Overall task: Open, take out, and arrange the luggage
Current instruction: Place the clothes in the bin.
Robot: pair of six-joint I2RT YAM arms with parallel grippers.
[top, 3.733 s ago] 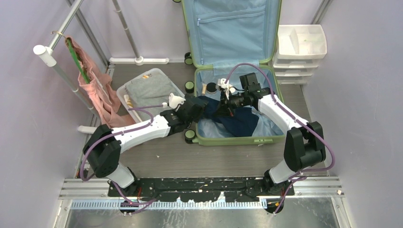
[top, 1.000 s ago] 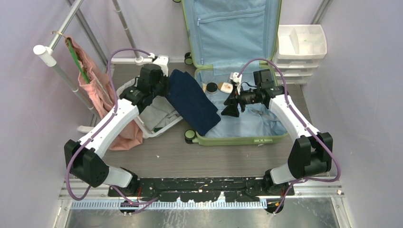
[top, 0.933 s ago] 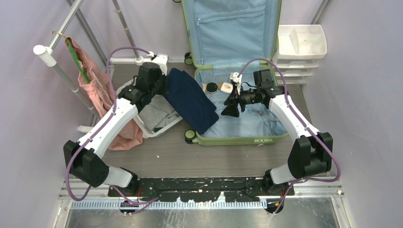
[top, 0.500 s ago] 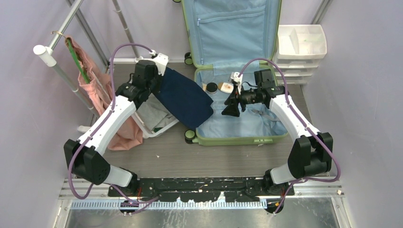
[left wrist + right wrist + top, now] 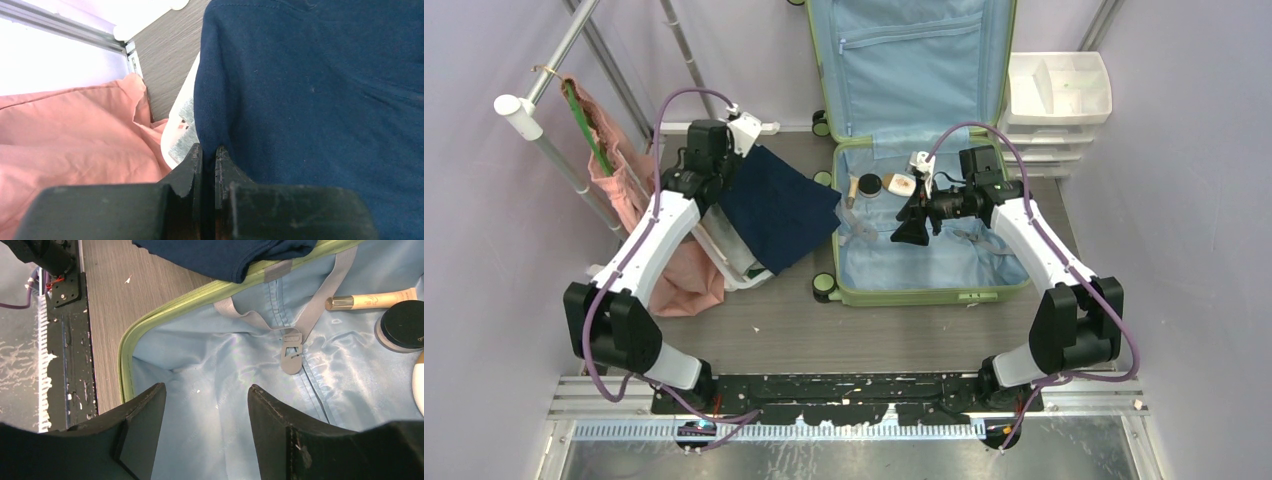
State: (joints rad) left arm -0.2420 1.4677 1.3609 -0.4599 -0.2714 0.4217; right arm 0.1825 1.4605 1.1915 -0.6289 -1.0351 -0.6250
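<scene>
Luggage (image 5: pixel 944 268) lies open on the table, lid raised at the far side; the step in hand is taking out. The navy garment (image 5: pixel 776 205) hangs over the white basket (image 5: pixel 181 127) beside it, with my left gripper (image 5: pixel 207 155) pinched shut on its edge. My right gripper (image 5: pixel 206 395) hovers part-spread and empty above the lining. Next, I judge: release the garment into the basket, then fetch the tube (image 5: pixel 372 301) and jar (image 5: pixel 402 325).

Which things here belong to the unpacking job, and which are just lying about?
Job: suitcase, navy cloth in the left gripper, tube, jar, likely the basket.
Lying about: drawer unit, pink garment, rack.
</scene>
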